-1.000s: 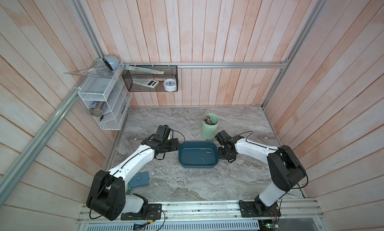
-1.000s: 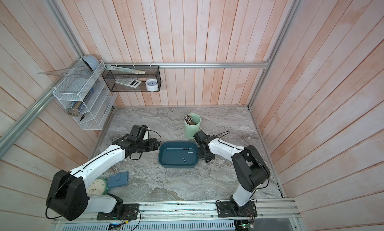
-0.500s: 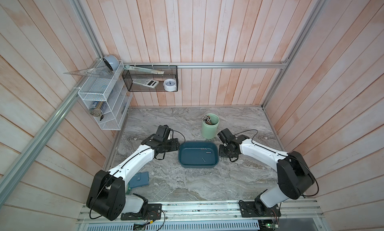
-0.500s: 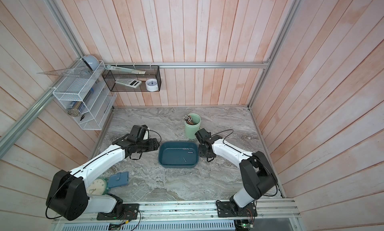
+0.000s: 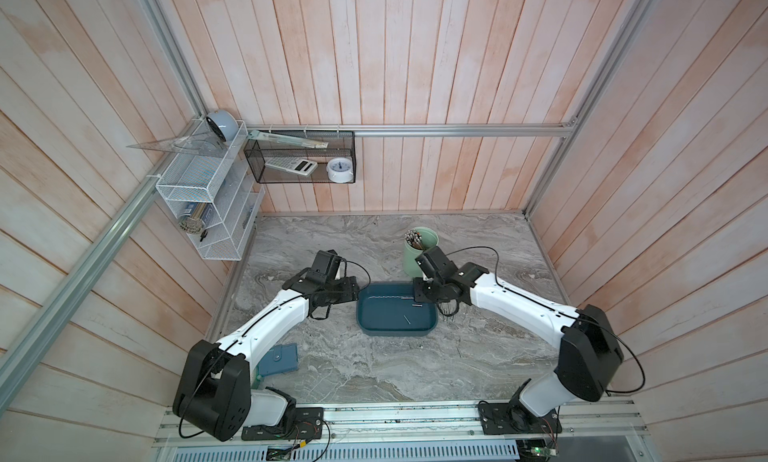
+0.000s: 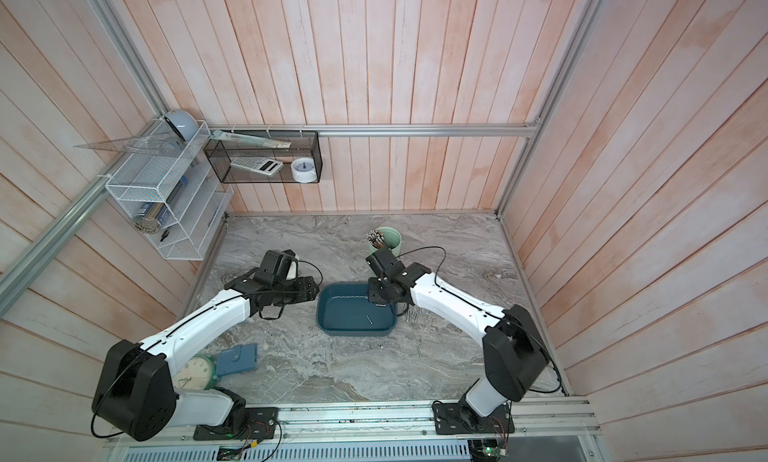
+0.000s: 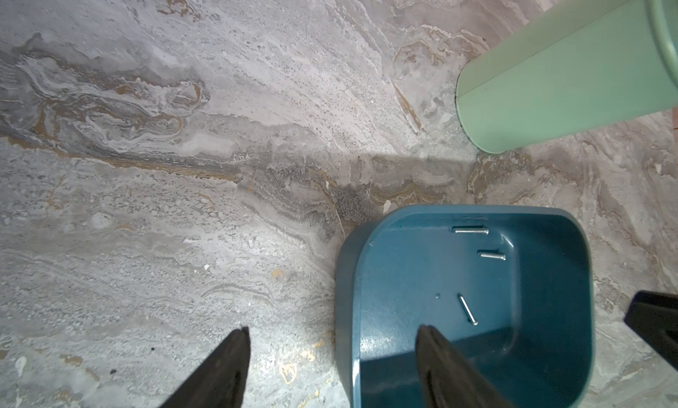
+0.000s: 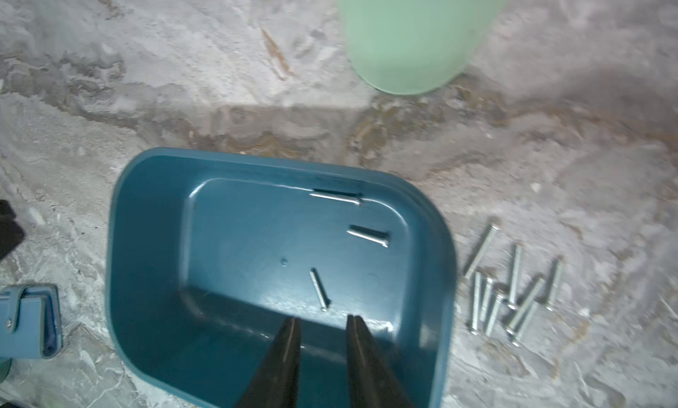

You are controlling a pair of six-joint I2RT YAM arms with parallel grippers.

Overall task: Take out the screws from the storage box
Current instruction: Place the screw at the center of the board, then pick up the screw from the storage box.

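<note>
Flanking storage box (image 8: 113, 241), green cup (image 8: 411, 39) behind, loose screws (image 8: 514, 274) alongside, three inside

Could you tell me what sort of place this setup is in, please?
Probably a mock-up desk corner built as a robot test cell: plank walls in an aluminium frame, a marble-patterned tabletop, and a black mesh wall rack holding a calculator and a small clock.

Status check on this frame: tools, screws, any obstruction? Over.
Left tool open, astride storage box wall. Right tool open, empty, over the box. Three screws inside, pile outside beside it. Green cup apart, no obstruction.
</note>
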